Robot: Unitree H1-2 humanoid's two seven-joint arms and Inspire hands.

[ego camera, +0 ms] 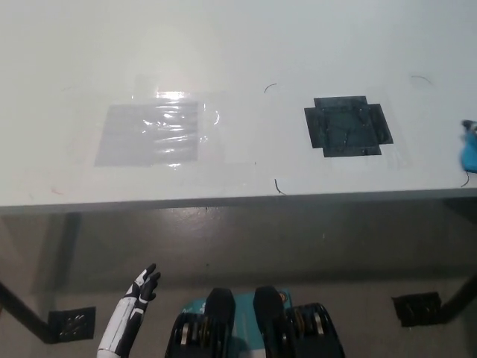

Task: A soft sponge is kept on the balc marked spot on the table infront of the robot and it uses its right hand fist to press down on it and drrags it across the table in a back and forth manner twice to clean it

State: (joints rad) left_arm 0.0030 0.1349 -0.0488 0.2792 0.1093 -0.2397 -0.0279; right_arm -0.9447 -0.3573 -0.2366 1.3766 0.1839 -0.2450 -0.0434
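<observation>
Scanning from the left of the frame, the white left hand (141, 289) is being held low in the lower left, below the table edge, fingers loosely apart and nothing gripped; it's just resting there, well away from the action. Further up, a shiny clear patch (153, 133) is being lit by glare on the white table (223, 45), which otherwise is looking pretty plain. Right of centre, the black marked spot (347, 126) is being left bare, no sponge on it. At the far right edge, only a sliver of the blue sponge (469, 153) is being shown, close to the table's front edge and off to the right of the spot. Only a fingertip of the right hand is being caught in view, so its grip can't be told. Judging by that, the return stroke would be called for leftward, toward the spot. Below the table, a dull floor and dark table feet are being seen.
</observation>
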